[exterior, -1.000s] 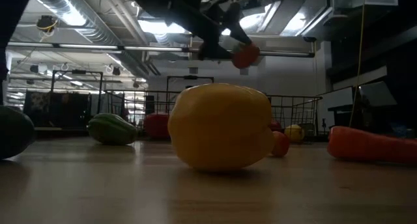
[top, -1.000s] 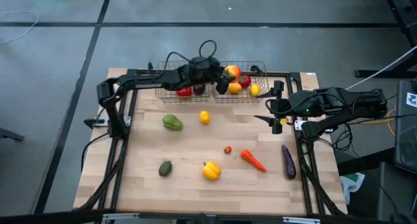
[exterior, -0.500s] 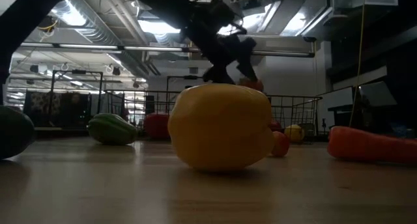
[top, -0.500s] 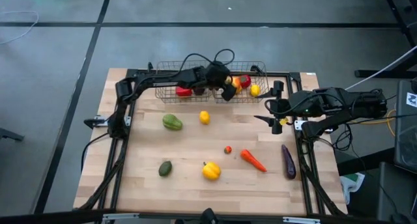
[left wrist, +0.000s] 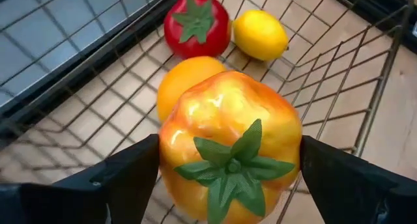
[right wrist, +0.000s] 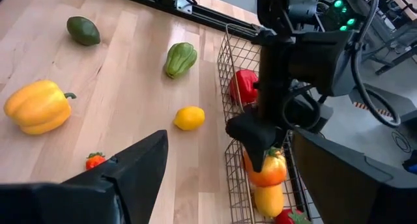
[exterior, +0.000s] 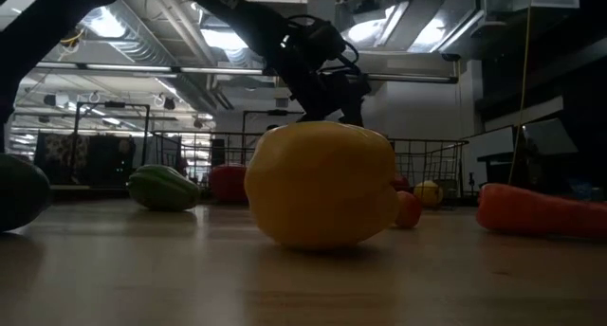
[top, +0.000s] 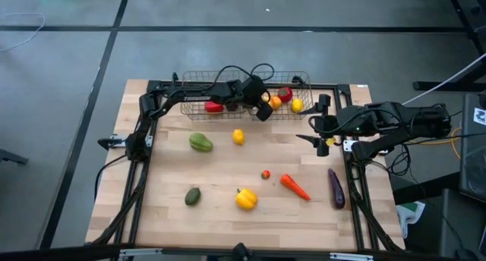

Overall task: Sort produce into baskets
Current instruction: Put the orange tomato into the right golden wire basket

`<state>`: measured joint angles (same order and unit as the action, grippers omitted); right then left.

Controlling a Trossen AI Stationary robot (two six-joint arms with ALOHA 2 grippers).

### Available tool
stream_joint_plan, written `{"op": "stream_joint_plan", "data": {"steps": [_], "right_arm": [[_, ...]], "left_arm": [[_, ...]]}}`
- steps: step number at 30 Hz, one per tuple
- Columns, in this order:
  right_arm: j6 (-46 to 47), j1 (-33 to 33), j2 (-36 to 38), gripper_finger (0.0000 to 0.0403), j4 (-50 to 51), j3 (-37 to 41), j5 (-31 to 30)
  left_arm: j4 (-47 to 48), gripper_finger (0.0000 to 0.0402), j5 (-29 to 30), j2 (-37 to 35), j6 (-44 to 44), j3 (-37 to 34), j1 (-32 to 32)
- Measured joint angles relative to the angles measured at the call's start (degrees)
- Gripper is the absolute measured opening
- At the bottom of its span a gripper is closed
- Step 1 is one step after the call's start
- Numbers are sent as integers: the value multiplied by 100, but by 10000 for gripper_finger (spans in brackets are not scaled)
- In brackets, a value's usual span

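Note:
My left gripper (top: 265, 108) is down in the right wire basket (top: 302, 82) at the table's far edge, shut on an orange-yellow pepper (left wrist: 228, 133) with a green stem. Under and beside the pepper lie an orange (left wrist: 186, 81), a red tomato (left wrist: 195, 25) and a lemon (left wrist: 260, 34). The left basket (top: 190, 94) holds a red pepper (top: 215, 106). My right gripper (top: 322, 136) is open and empty at the table's right edge, level with the baskets' near side. My left gripper pinches the pepper's two opposite sides (left wrist: 174, 152) between its two fingers (left wrist: 130, 172), with the stem end toward the wrist. The fingers come from above, pointing down into the basket (right wrist: 264, 160). Whether the pepper rests on the basket floor I cannot tell.
On the bare wooden table lie a green pepper (top: 200, 143), a lemon (top: 238, 136), a small tomato (top: 266, 174), a carrot (top: 295, 187), an eggplant (top: 336, 188), a yellow pepper (top: 246, 199) and an avocado (top: 193, 196).
My left gripper has carried the orange-yellow pepper straight down into the right basket, staying shut on it.

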<state>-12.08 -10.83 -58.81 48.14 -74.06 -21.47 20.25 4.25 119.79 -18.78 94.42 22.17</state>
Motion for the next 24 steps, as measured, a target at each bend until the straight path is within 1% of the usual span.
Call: {"op": "stream_joint_plan", "data": {"steps": [5, 13, 24], "right_arm": [[0, -2, 0, 325, 10, 0, 4], [0, 0, 0, 325, 2, 0, 4], [0, -2, 0, 325, 2, 0, 4]], "left_arm": [[-45, 342, -21, 147, 129, 18, -20], [-143, 342, -34, 155, 135, 51, 28], [54, 342, -87, 177, 440, 651, 61]]}}
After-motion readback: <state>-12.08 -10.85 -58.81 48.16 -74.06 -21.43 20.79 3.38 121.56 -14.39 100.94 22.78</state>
